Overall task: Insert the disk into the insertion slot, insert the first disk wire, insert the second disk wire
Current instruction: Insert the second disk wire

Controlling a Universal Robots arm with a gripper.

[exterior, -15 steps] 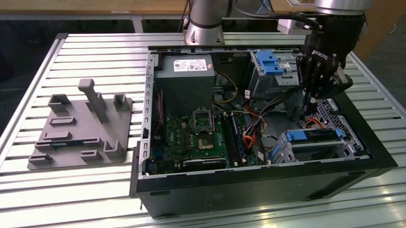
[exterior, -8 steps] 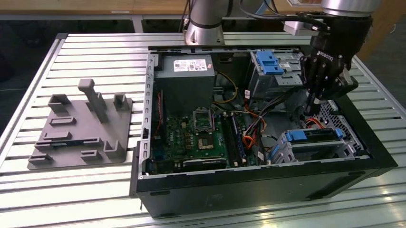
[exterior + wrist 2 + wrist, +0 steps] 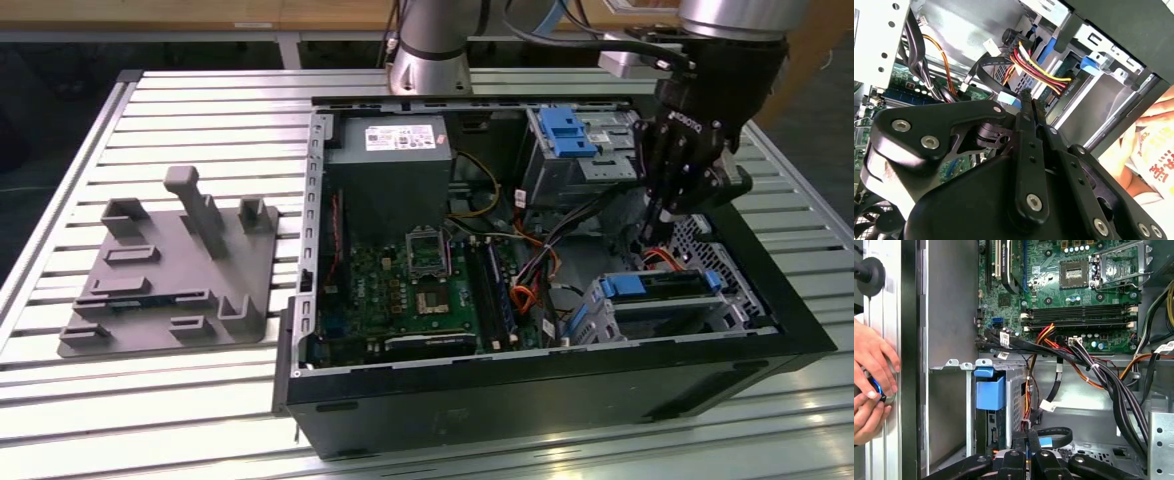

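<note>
The disk in its blue carrier sits inside the insertion slot, a perforated silver cage at the case's corner on the exterior view's right. My gripper hangs fingers-down just above and behind that cage. In both wrist views the fingers are pressed together on a black disk wire with a light-blue connector, its loop beside the fingertips. A red, yellow and black wire bundle leads toward the cage. The wire's contact with the disk is hidden.
The open computer case holds a motherboard, a power supply and a taller grey bay with a blue latch. A grey fixture plate lies on the exterior view's left. A person's hands rest outside the case wall.
</note>
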